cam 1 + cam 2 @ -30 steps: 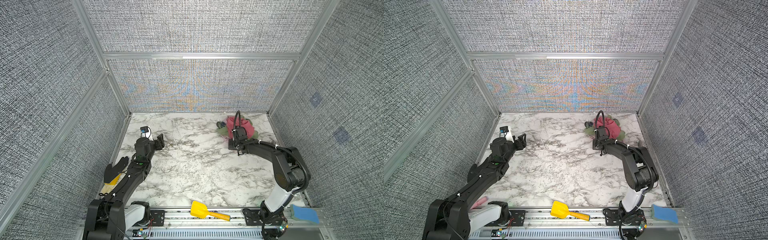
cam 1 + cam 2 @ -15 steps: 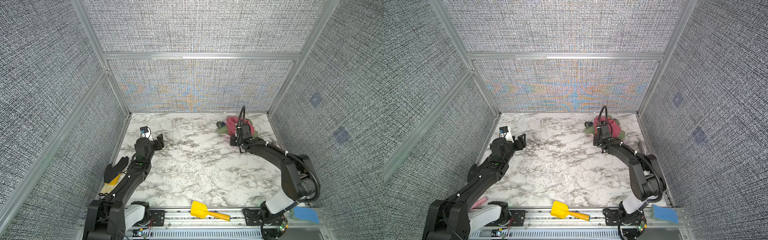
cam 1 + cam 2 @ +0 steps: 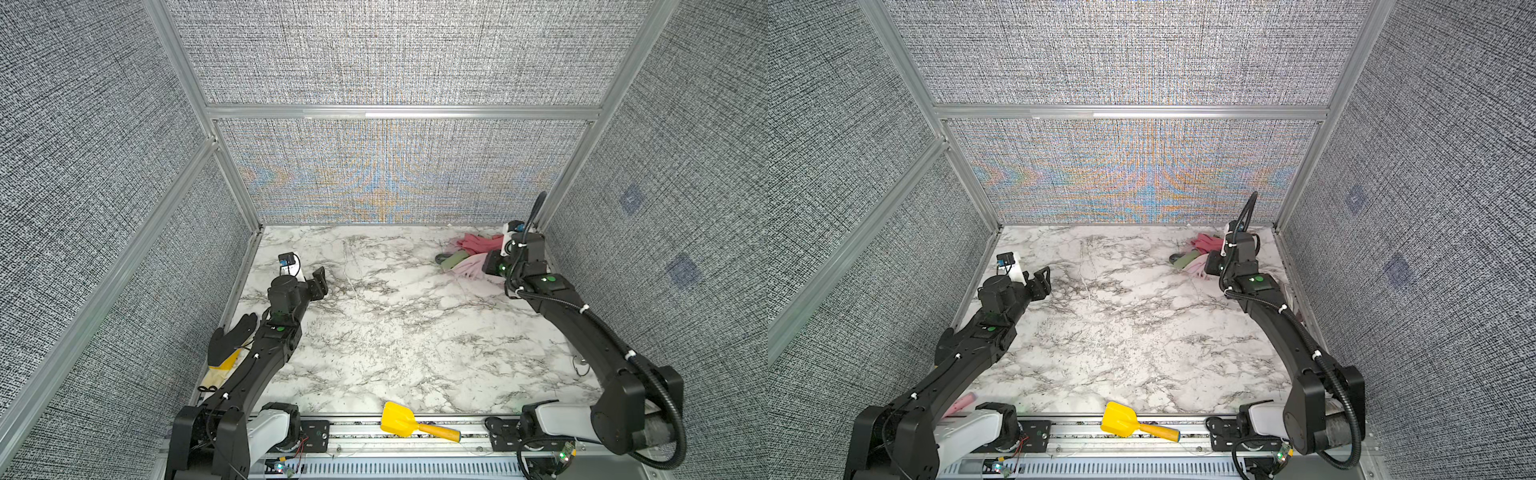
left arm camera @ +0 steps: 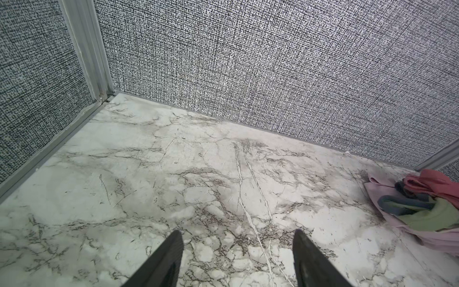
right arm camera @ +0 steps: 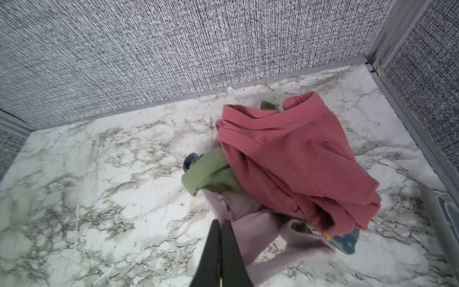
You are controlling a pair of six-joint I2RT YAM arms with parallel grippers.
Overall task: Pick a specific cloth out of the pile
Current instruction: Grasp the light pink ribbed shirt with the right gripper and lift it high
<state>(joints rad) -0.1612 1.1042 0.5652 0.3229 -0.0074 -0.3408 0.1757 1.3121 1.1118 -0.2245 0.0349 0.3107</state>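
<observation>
The cloth [image 5: 260, 231], pale pink and plain, lies at the near edge of the pile, partly under a rose-red cloth [image 5: 293, 159] and an olive green one [image 5: 211, 174]. A blue-yellow patterned piece [image 5: 345, 242] peeks out beneath. My right gripper [image 5: 220, 221] is shut, its tips pinched on a bunched edge of the pink cloth. In both top views the cloth [image 3: 467, 266] [image 3: 1196, 266] stretches out of the pile [image 3: 473, 243] in the far right corner. My left gripper [image 4: 237, 232] [image 3: 318, 280] hovers open and empty over bare marble at the left.
A yellow scoop [image 3: 401, 419] lies on the front rail. A black glove [image 3: 230, 340] rests by the left wall beside the left arm. The back and right walls close in tightly on the pile. The marble tabletop [image 3: 395, 324] spans the middle.
The right gripper closed on the pink cloth's edge and rose almost straight up, pulling pale pink fabric out from the pile. The left arm stayed put.
</observation>
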